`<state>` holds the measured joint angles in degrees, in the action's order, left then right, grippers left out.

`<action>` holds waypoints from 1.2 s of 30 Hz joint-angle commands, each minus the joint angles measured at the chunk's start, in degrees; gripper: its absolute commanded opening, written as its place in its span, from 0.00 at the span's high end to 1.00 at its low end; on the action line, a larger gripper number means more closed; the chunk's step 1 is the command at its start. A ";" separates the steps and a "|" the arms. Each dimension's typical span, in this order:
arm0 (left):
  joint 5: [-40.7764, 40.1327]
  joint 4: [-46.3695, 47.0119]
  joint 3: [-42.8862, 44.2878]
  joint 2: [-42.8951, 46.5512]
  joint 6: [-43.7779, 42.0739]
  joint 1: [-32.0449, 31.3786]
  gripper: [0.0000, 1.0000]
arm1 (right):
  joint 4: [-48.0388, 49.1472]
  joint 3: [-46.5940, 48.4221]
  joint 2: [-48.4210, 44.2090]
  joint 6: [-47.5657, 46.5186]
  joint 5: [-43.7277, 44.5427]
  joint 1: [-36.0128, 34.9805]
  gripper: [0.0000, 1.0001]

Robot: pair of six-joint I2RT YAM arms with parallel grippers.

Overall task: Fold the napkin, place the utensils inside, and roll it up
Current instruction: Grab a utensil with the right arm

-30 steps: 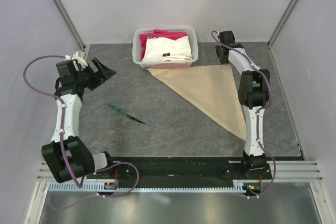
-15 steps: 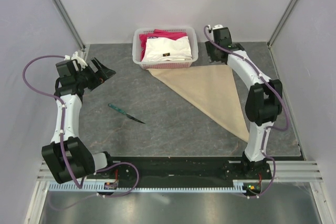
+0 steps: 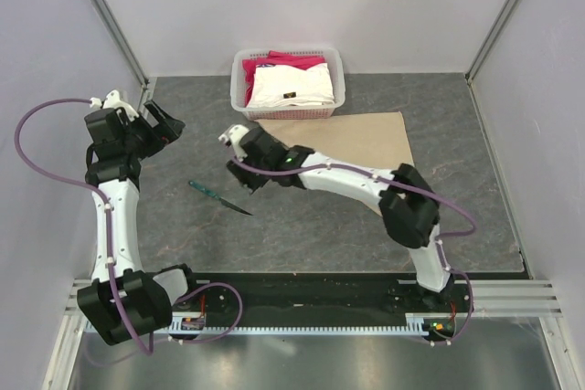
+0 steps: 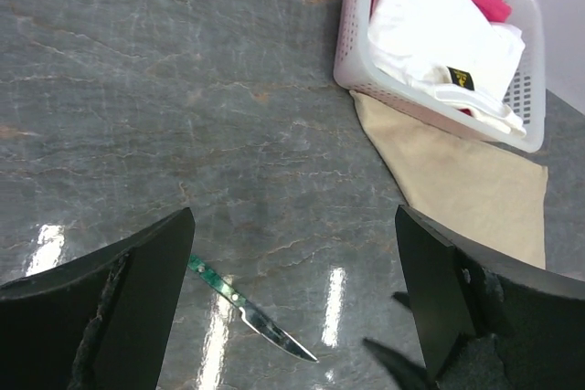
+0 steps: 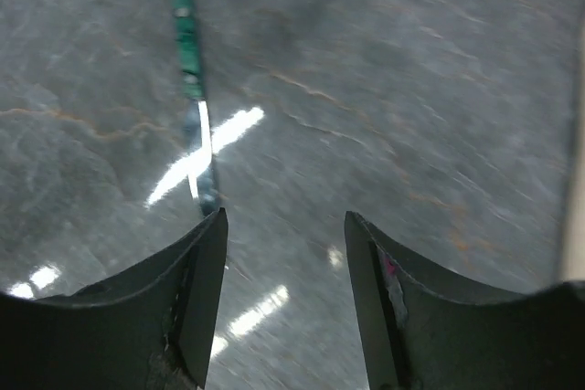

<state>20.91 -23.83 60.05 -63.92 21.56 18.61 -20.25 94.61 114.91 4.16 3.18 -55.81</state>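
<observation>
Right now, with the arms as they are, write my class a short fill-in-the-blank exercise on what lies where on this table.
1. The knife lies on the bare ___, apart from the napkin.
2. The white folded cloth sits in the ___.
3. The end effector closest to the knife belongs to the ___ arm.
4. The left end effector stands open and holds ___.
Missing words: table; basket; right; nothing.

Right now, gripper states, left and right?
Left gripper: open, holding nothing.
Right gripper: open, holding nothing.
</observation>
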 commanded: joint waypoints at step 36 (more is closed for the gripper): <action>3.97 1.07 1.82 1.78 -0.56 1.25 0.01 | 5.66 22.56 28.88 -10.23 2.36 -8.88 0.69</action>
<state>23.09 -24.29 60.05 -63.46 21.39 19.55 -13.80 116.66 142.61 -5.50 4.36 -64.40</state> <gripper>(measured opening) 0.990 0.360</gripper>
